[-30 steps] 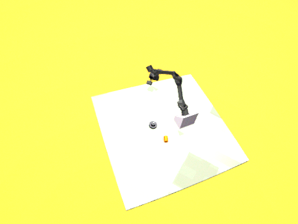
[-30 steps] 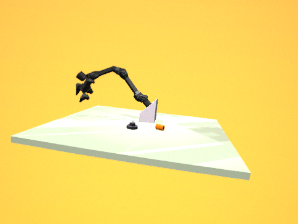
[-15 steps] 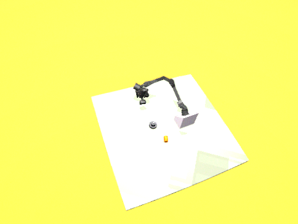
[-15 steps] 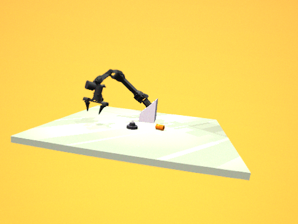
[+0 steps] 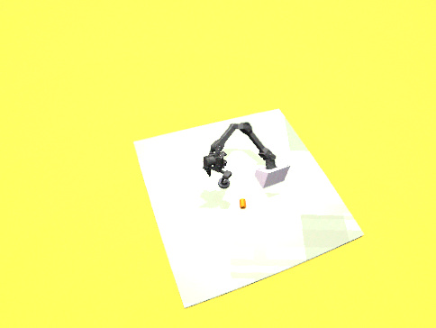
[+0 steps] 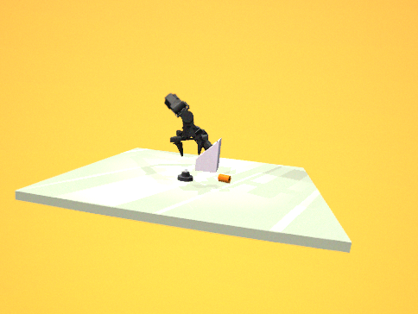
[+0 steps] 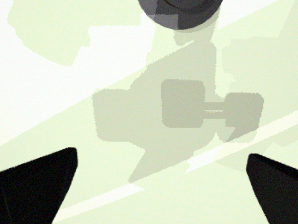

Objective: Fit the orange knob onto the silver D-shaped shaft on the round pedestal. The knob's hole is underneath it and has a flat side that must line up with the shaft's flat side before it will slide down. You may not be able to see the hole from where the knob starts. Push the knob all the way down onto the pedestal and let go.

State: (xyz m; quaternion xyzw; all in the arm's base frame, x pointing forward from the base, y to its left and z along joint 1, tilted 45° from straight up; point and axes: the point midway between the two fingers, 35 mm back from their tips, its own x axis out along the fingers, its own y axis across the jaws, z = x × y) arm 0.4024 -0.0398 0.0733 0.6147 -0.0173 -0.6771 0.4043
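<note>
The orange knob point(image 5: 242, 204) point(image 6: 224, 178) lies on its side on the white table point(image 5: 270, 243) point(image 6: 129, 190). It is outside the wrist view, and its hole cannot be made out. The dark round pedestal point(image 5: 223, 184) point(image 6: 185, 178) point(image 7: 192, 21) stands a short way from the knob; its near rim shows at the top edge of the wrist view. The small silver shaft point(image 6: 186, 171) stands up from it, bare; its flat side is too small to tell. My gripper point(image 5: 218, 174) point(image 6: 191, 155) point(image 7: 162, 159) is open and empty, pointing down above the table close to the pedestal.
A pale lilac wedge-shaped block point(image 5: 276, 177) point(image 6: 208, 160) stands by the arm's base, on the side of the knob away from the table's front edge in the top view. Shadows of the arm and gripper fall on the table in the wrist view.
</note>
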